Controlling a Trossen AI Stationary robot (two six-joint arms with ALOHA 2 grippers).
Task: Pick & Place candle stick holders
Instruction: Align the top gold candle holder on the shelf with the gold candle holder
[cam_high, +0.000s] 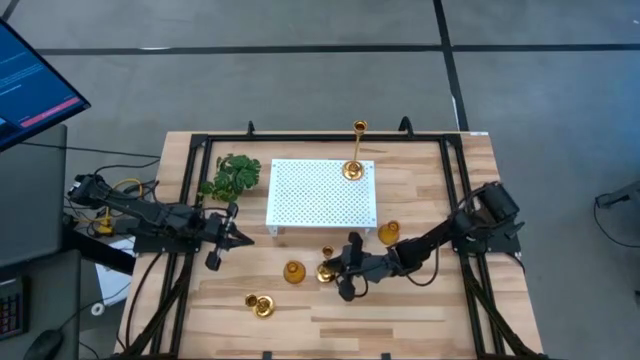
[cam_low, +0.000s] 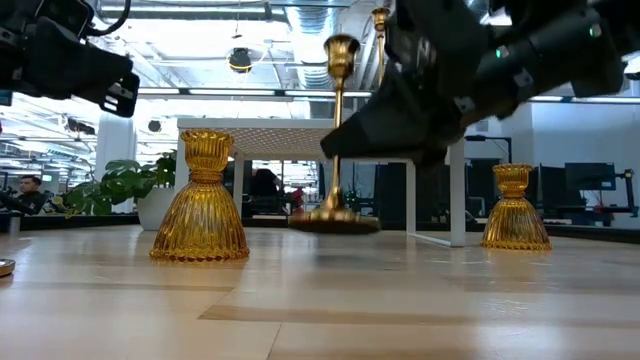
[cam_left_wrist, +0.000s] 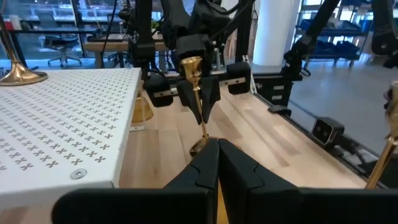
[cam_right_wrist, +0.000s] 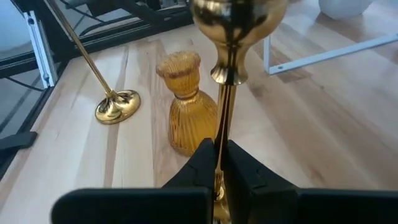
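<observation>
Placed: one tall holder (cam_high: 354, 165) stands on the white perforated stand (cam_high: 320, 195).
In hand: right tool (cam_high: 345, 268) pinches a slim holder (cam_right_wrist: 231, 68) by its stem, base just above the counter (cam_high: 420, 310).
Left: three holders (counter-level), left tool (cam_high: 228, 238) closed, empty.

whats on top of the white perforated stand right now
One slim brass candle holder stands on the white perforated stand near its far right corner. The rest of the top shows bare. What lies under the stand is covered.

A robotics lab in an open-plan office: framed wooden bench (cam_high: 400, 310), monitor (cam_high: 30, 80), distant desks (cam_left_wrist: 99, 43).
</observation>
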